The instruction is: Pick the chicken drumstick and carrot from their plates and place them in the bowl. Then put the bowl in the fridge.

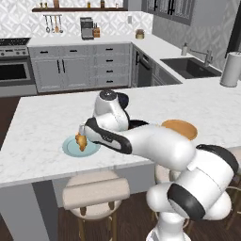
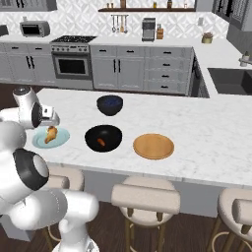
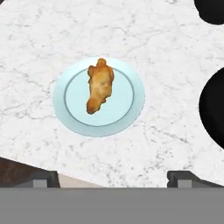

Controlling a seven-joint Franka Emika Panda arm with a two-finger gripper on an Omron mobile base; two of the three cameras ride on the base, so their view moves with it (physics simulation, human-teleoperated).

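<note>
Hovering with my fingers (image 3: 46, 178) spread wide and empty, my gripper (image 3: 112, 181) hangs above the chicken drumstick (image 3: 99, 85), which lies in the middle of the pale blue plate (image 3: 127, 111) at the counter's near left edge, apparently lined up for a straight drop onto it. Just right of that plate sits the black bowl (image 2: 115, 134), the carrot (image 2: 101, 142) already inside; farther right, the wooden plate (image 2: 153, 146) stands bare, so the drumstick looks to be the last item to move.

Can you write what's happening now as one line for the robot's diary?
claw: open, above drumstick | drumstick: on blue plate | carrot: in black bowl
</note>
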